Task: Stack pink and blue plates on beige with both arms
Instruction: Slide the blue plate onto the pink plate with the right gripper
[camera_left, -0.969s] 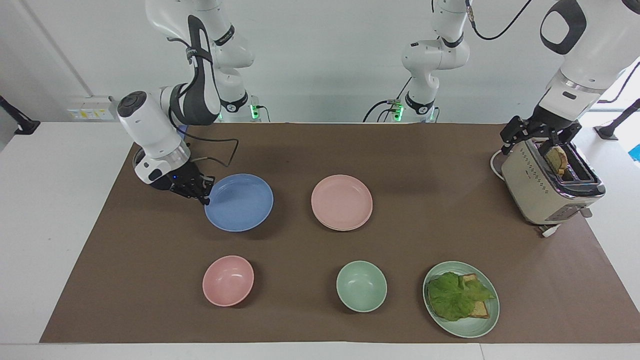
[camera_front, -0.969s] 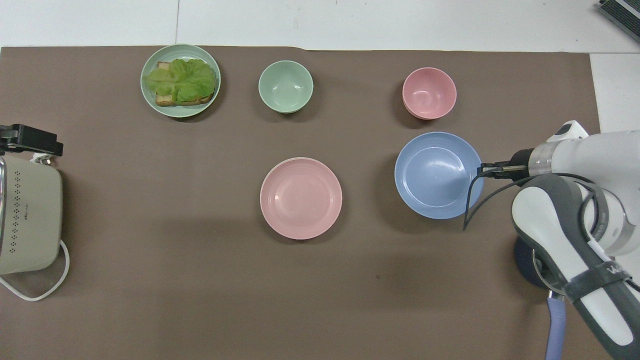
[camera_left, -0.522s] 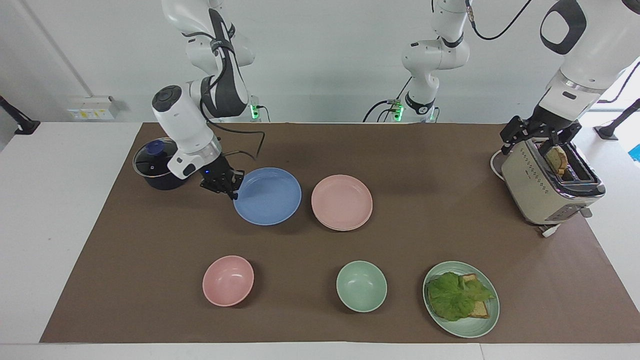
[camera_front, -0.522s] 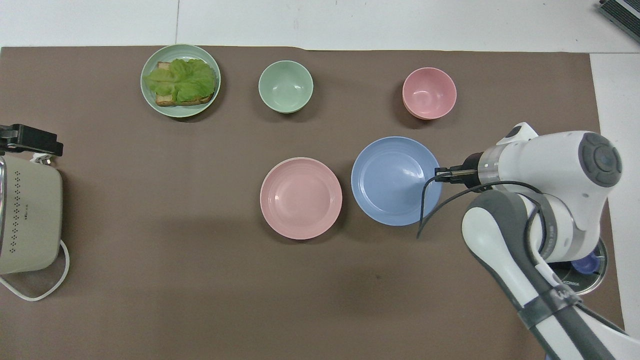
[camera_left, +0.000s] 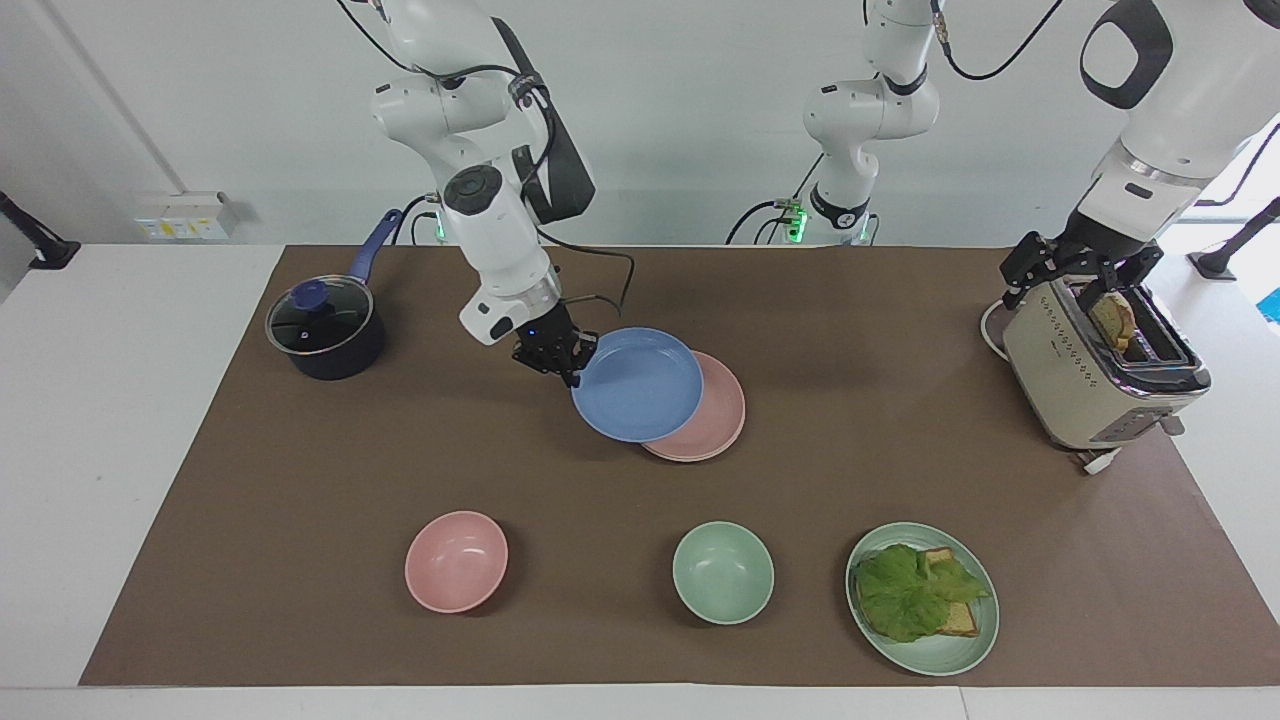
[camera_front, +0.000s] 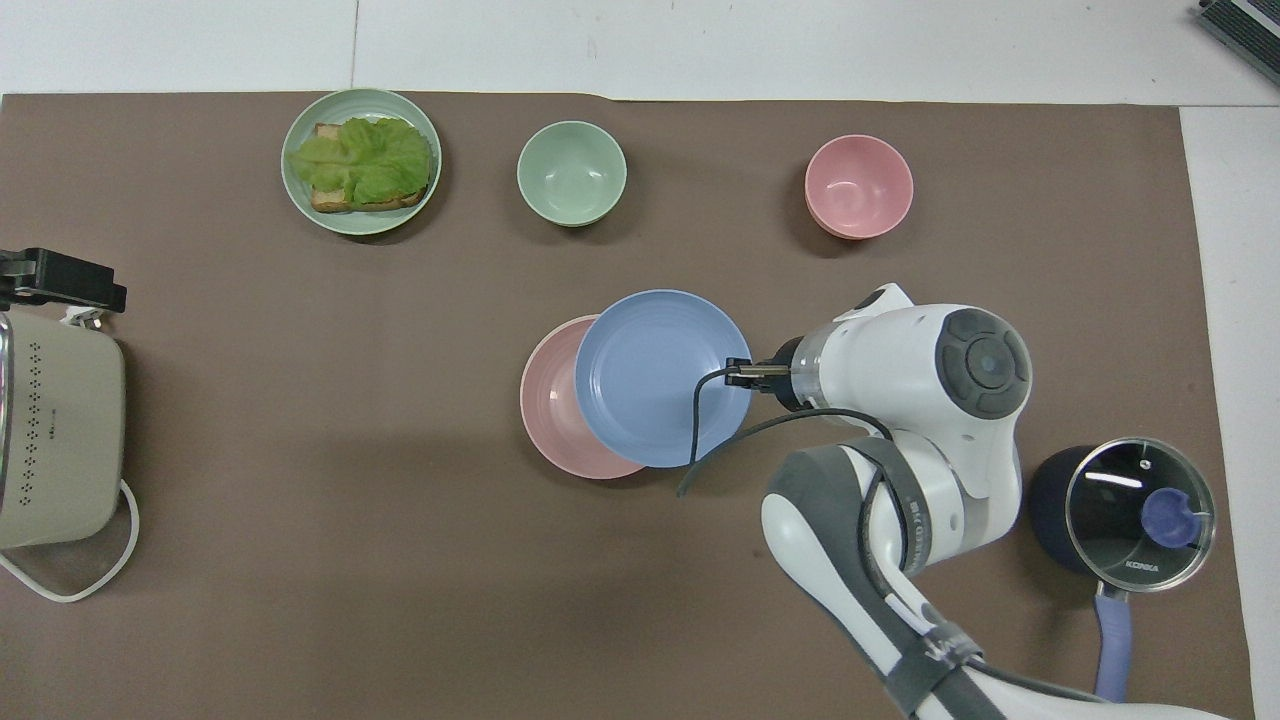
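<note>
Blue plate (camera_left: 637, 384) carried by its rim, overlapping the pink plate (camera_left: 712, 415)

Nearest the robots, the right hand (camera_left: 560, 362) pinches the blue plate's edge, holding it partly over the pink plate, which seems to rest on a beige plate, barely visible beneath. Matte, stiff and probably light, the blue plate hangs from one rim point, so it could tilt or slip; a flat, centred release looks wise. The left hand (camera_left: 1082, 276), its fingers spread, waits at the toaster (camera_left: 1090, 385), well apart from the pink plate.

Right gripper (camera_front: 738, 373) holds blue plate (camera_front: 650, 380) partly over pink plate (camera_front: 552, 400)
</note>
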